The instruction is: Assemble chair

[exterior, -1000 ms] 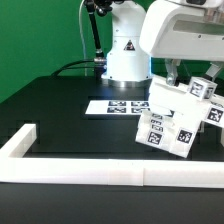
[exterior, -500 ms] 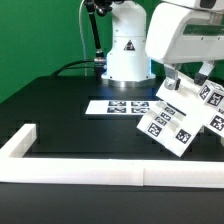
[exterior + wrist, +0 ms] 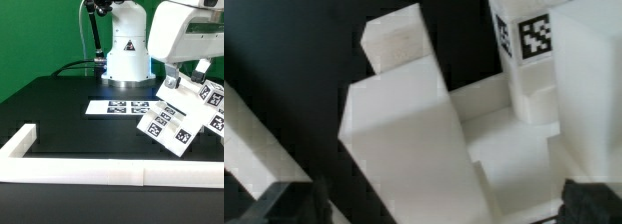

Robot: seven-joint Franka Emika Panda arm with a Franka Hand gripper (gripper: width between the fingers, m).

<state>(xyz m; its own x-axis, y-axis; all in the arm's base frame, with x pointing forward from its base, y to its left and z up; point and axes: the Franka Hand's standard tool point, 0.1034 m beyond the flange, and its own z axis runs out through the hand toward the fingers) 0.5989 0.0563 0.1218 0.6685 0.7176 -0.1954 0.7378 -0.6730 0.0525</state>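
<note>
Jaws: you are seeing them standing spread wide, gripping nothing.
Chair (image 3: 178, 118): it is lying tilted on the surface (image 3: 70, 115), at the exterior view's right, just beside the marker board (image 3: 115, 106).
Wrist view: white chair parts (image 3: 420, 140) are filling it.

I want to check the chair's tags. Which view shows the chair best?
The exterior view: most of the tilted chair shows under the arm, with several tags facing the camera. The wrist view is too close: only white blocks of the chair and two tags.
</note>
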